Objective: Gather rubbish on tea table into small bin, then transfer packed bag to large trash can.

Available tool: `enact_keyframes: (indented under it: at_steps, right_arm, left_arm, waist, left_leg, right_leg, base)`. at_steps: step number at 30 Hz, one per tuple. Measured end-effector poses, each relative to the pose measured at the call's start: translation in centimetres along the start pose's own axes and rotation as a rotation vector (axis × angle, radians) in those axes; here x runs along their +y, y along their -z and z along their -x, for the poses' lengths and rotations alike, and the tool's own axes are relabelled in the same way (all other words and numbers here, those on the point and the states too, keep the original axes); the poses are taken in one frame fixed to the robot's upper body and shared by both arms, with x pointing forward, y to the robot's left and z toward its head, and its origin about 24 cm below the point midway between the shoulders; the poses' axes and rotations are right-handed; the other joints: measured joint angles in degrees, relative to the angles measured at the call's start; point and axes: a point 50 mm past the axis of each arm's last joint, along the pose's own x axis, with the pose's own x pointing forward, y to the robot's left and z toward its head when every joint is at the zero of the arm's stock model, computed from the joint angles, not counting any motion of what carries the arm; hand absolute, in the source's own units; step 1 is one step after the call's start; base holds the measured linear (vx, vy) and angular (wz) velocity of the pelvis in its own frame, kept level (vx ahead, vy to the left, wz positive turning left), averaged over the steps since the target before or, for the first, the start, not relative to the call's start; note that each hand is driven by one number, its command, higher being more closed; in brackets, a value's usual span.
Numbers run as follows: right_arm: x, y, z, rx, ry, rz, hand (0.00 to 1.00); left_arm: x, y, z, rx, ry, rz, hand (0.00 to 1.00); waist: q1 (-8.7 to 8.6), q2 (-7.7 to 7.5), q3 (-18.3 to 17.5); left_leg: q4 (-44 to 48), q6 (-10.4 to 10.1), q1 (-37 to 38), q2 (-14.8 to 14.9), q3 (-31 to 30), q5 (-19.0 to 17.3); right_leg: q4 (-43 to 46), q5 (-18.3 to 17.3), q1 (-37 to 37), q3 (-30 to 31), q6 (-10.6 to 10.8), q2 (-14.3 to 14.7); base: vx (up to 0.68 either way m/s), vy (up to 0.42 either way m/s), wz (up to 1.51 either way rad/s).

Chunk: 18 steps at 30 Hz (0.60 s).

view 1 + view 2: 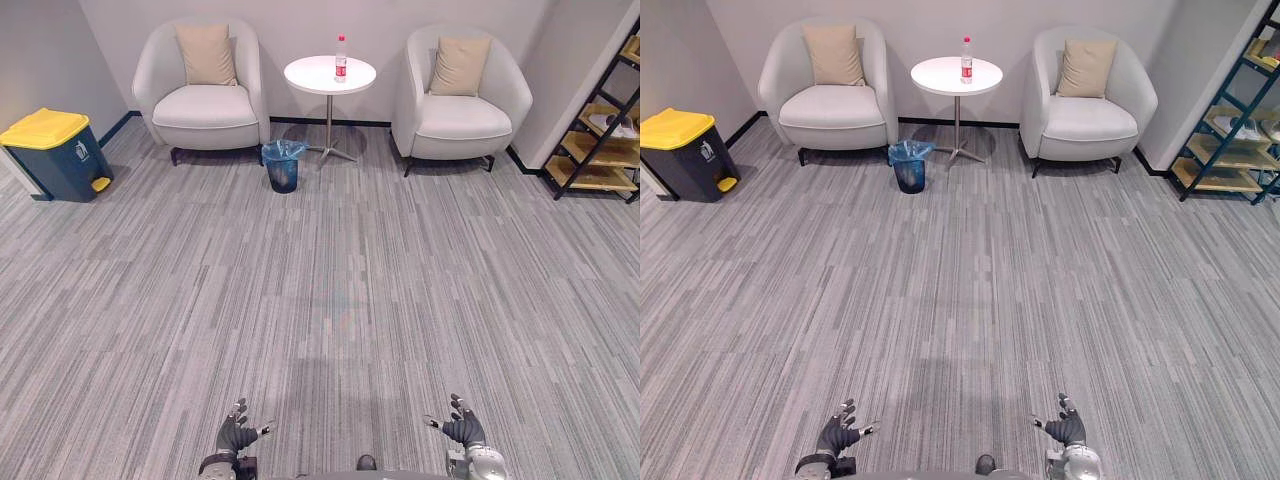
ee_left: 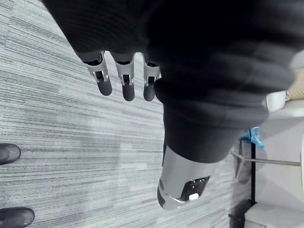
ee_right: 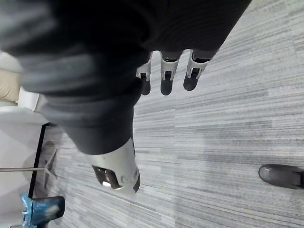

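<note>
- At the far wall, between two pale armchairs, stands the round white worktop. One bottle with a red cap stands upright on it.
- Just beside the foot of the worktop, toward the left armchair, the small bin stands on the grey carpet. A blue bag lines it.
- Well apart from it, at the left wall, is the large trash can, dark with a yellow lid.
- Both head views give the whole room, with a wooden shelf at the right edge.
- Low in these views, far from the worktop, are the left hand and the right hand, with fingers spread.
- From the left wrist view, the left hand's fingers are straight above the carpet and hold nothing. A corner of the blue bag appears past the wrist cover.
- From the right wrist view, the right hand's fingers are likewise straight and empty. The small bin and the foot of the worktop appear from low down.
</note>
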Motion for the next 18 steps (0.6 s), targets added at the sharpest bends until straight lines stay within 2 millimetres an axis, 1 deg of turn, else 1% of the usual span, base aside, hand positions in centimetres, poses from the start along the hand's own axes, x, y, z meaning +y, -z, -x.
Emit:
enact_keyframes:
  at_steps: [5,11,18]
  right_arm:
    - [-0.3,0.04,-0.01,0.003,0.014,-0.021,0.0]
    - [-0.29,0.47,0.04,0.024,0.014,-0.04,0.0]
    - [-0.11,0.54,0.07,0.028,0.012,-0.057,0.0]
  left_arm:
    - [0.0,0.02,0.01,0.001,0.0,0.001,0.0]
    - [0.01,0.08,0.04,0.003,0.0,0.002,0.0]
    - [-0.08,-0.03,0.01,-0.001,0.004,0.009,0.0]
  waist:
    - [0.01,-0.03,0.01]
    - [0.17,-0.1,0.0]
    - [0.34,-0.18,0.0]
  left_leg:
    - [0.1,-0.01,-0.01,0.01,0.04,0.0]
    - [-0.06,-0.07,-0.18,0.02,0.11,-0.06]
    - [-0.34,-0.32,-0.34,0.02,0.15,-0.27]
  right_leg:
    - [0.0,0.0,0.01,0.01,0.0,0.01]
    - [-0.02,-0.05,-0.01,0.02,-0.01,0.01]
    - [-0.02,-0.53,-0.08,-0.14,-0.08,0.06]
  base:
    - [-0.03,-0.013,0.0]
    - [-0.05,-0.016,0.0]
    - [-0.01,-0.003,0.0]
